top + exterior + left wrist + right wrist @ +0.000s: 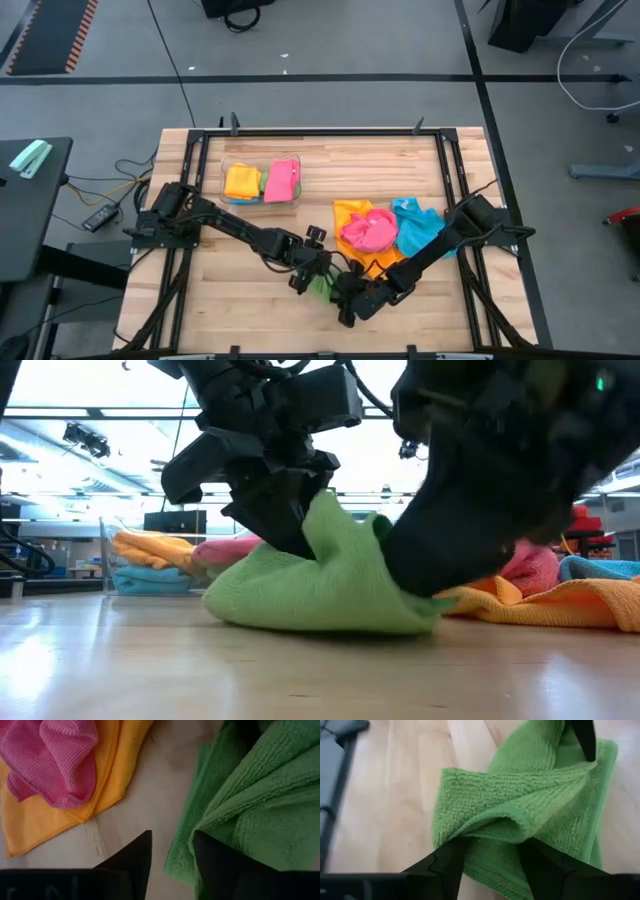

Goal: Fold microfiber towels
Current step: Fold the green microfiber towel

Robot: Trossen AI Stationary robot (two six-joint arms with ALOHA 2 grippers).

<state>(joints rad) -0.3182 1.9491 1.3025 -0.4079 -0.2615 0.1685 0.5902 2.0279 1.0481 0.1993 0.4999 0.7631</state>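
A green microfiber towel (320,287) lies bunched near the table's front middle, its underside on the wood and a raised fold (335,525) standing up between my two grippers. My right gripper (494,842) comes at it from the right and is part open at a fold of it. My left gripper (172,835) comes from the left and stands open at the towel's far side, with the towel's edge reaching into its gap. A pink towel (368,230) lies crumpled on an orange one (348,212), with a blue towel (415,225) beside them. My left gripper touches the green towel with one finger (220,865), which lies against its folded edge (200,827); the other finger stands over bare wood. The fingers slant down from the table's left. My right gripper stands part open at a rolled fold (495,827) of the green towel, several layers thick. The fingers slant down from the table's right. The fold is raised while the rest of the towel (560,830) lies on the table.
A clear plastic bin (226,180) at the back left holds folded yellow, pink and blue towels. The loose pile of pink, orange and blue towels lies just behind and right of the green one. Bare wood shows toward the front left.
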